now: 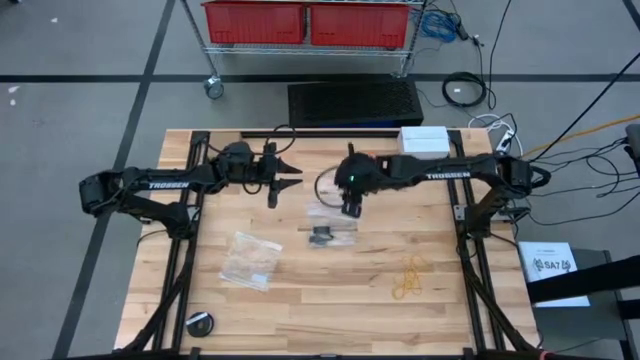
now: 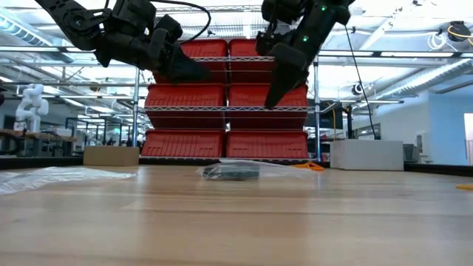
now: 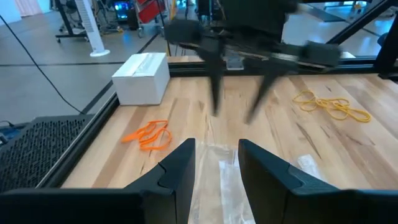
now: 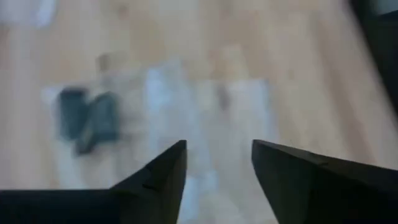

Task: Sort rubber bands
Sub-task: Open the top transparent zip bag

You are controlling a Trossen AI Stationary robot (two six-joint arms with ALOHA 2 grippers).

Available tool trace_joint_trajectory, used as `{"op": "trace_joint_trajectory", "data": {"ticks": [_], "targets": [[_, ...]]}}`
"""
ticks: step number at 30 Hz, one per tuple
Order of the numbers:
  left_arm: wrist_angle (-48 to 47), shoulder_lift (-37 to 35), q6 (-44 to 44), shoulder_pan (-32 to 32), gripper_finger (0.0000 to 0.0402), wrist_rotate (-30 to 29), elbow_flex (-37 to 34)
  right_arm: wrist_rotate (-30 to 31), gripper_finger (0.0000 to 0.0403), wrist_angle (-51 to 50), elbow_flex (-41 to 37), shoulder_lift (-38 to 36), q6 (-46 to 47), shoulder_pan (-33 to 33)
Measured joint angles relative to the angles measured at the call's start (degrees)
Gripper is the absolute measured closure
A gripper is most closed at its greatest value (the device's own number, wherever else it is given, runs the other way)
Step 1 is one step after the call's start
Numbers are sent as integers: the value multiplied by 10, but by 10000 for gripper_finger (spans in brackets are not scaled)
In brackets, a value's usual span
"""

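Note:
A clear bag (image 1: 325, 228) lies flat at mid-table with a clump of black rubber bands (image 1: 320, 236) inside, seen also in the right wrist view (image 4: 90, 118). My right gripper (image 1: 348, 208) hangs open above the bag's far part (image 4: 217, 155), pointing steeply down and touching nothing. Loose yellow rubber bands (image 1: 410, 277) lie on the wood toward the near right. Orange rubber bands (image 3: 149, 134) lie near the white box (image 3: 142, 78). A second clear bag (image 1: 250, 260) with pale bands lies near left. My left gripper (image 1: 285, 186) waits open, raised at the far left.
A white box (image 1: 424, 140) stands at the far edge. A black round lid-like thing (image 1: 200, 322) sits at the near left corner. Black frame rails run along both table sides. Bare wood shows between the two bags and the yellow bands.

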Motion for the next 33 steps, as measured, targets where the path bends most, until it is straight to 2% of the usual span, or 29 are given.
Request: {"op": "trace_joint_trajectory", "data": {"ticks": [6, 11, 13, 21, 29, 33], "targets": [[1, 0, 0, 0, 272, 0, 0, 13, 205, 1, 0, 56, 35, 60], [0, 0, 0, 0, 272, 0, 0, 120, 229, 10, 0, 117, 39, 87], [0, 0, 0, 0, 272, 0, 0, 138, 245, 15, 0, 134, 41, 89], [0, 0, 0, 0, 272, 0, 0, 122, 287, 37, 0, 160, 43, 89], [-1, 0, 1, 0, 272, 0, 0, 119, 270, 36, 0, 142, 68, 93], [-1, 0, 1, 0, 272, 0, 0, 93, 257, 41, 0, 138, 78, 93]]}}
